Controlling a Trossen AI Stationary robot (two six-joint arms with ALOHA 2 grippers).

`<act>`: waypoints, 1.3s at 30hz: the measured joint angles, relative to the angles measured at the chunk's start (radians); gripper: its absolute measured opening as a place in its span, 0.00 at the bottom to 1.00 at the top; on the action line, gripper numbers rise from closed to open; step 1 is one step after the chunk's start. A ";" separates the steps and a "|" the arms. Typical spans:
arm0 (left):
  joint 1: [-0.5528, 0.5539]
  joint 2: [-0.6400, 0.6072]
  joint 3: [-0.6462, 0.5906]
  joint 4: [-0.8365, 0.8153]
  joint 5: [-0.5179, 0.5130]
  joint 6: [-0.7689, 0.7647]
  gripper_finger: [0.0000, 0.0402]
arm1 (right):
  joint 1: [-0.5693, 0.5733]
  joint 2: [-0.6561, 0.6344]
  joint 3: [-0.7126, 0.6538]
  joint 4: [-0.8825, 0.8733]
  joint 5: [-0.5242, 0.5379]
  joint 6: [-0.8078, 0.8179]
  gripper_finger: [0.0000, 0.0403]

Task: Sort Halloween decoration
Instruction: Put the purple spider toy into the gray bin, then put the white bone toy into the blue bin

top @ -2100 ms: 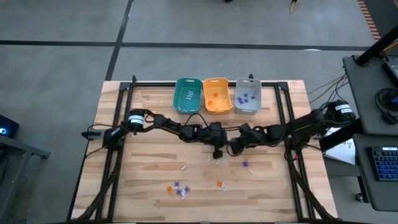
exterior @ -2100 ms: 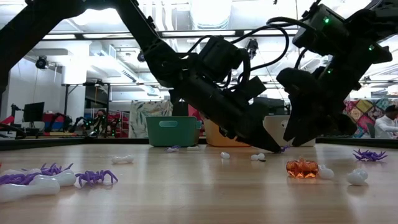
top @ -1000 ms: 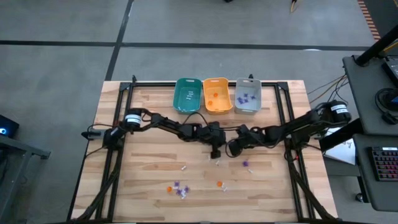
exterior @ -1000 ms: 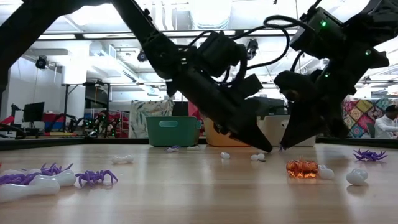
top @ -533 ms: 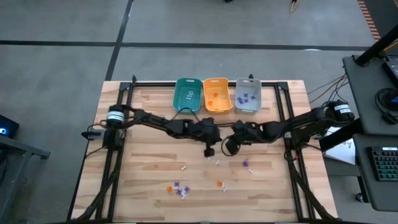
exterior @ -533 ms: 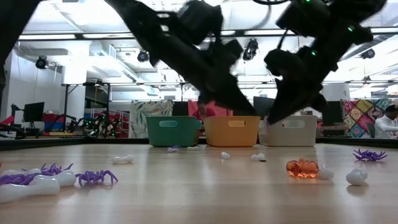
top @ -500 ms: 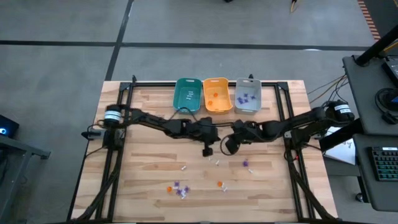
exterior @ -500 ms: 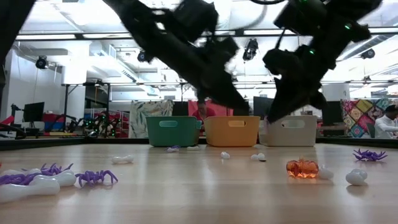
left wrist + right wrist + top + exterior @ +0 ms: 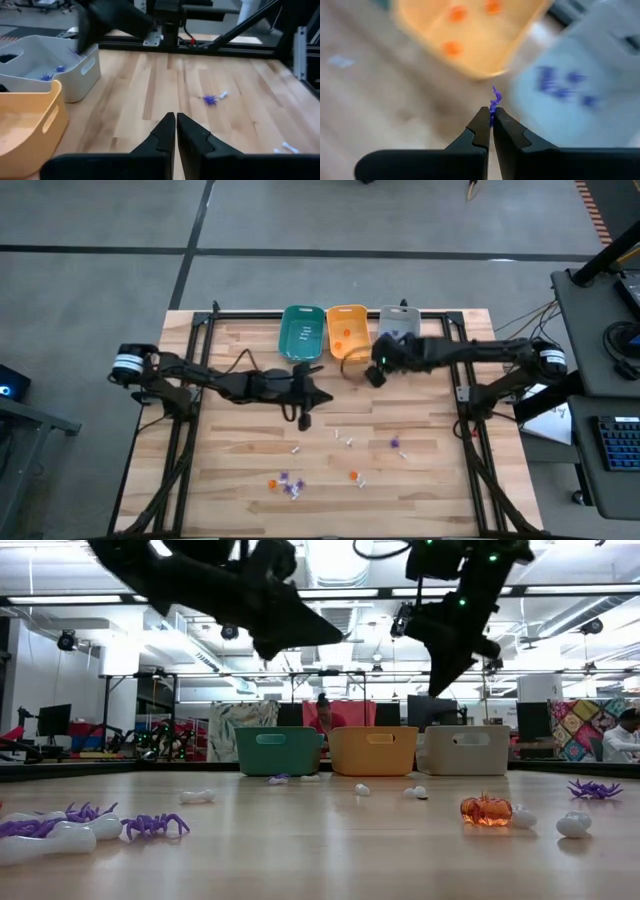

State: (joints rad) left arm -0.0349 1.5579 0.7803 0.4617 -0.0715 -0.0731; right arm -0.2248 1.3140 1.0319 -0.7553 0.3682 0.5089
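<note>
Purple spider [image 9: 494,102] is pinched in my right end effector [image 9: 491,117], fingers pressed together on it, with the orange bin [image 9: 470,30] and grey bin [image 9: 580,90] blurred beyond it. From overhead, the right end effector [image 9: 375,373] sits at about 1 o'clock from the middle of the wooden surface [image 9: 230,450], just beside the near edges of the orange bin [image 9: 349,332] and grey bin [image 9: 398,333].

My left end effector [image 9: 176,120] is pressed together with nothing in it. Overhead it is at [image 9: 305,418], roughly mid-surface, well apart from the bins. Its wrist camera shows a purple spider [image 9: 210,99] on the wood, purple pieces inside the grey bin [image 9: 45,62], and the orange bin [image 9: 25,125] close by.

Teal bin [image 9: 301,332] sits at 12 o'clock, left of the orange one; all three are in a row along the far edge.

Loose trinkets lie toward 6 o'clock: purple ones [image 9: 289,483], an orange one [image 9: 352,475], another orange [image 9: 271,482], a purple one [image 9: 394,443] and white bits [image 9: 345,440].

At surface level I see purple spiders [image 9: 150,825] at 9 o'clock, an orange pumpkin [image 9: 486,810] with white pieces [image 9: 575,826] at 3 o'clock, and both arms raised above the bins [image 9: 372,750].
</note>
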 joint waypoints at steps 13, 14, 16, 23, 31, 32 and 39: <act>-0.002 0.000 -0.091 0.141 0.001 -0.089 0.00 | -0.471 0.005 -0.007 0.032 -0.037 -0.192 0.02; -0.002 0.000 -0.091 0.141 0.001 -0.086 0.00 | -0.492 0.005 -0.021 0.044 -0.044 -0.194 0.02; -0.002 0.000 -0.091 0.147 0.001 -0.081 0.00 | -0.521 0.006 -0.047 0.043 -0.083 -0.189 0.03; -0.001 0.000 -0.090 0.153 0.001 -0.076 0.00 | -0.530 0.006 -0.104 0.090 -0.159 -0.180 0.13; -0.002 0.000 -0.089 0.152 0.001 -0.100 0.00 | -0.529 -0.020 -0.104 0.103 -0.167 -0.177 0.24; -0.002 0.000 -0.089 0.152 0.001 -0.107 0.00 | -0.526 -0.027 -0.104 0.102 -0.178 -0.171 0.24; -0.003 0.000 -0.089 0.059 0.001 -0.189 0.00 | -0.430 -0.098 -0.104 0.103 -0.228 -0.168 0.26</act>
State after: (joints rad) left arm -0.0380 1.5578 0.6914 0.5205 -0.0702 -0.2623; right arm -0.6553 1.2156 0.9276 -0.6525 0.1405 0.3408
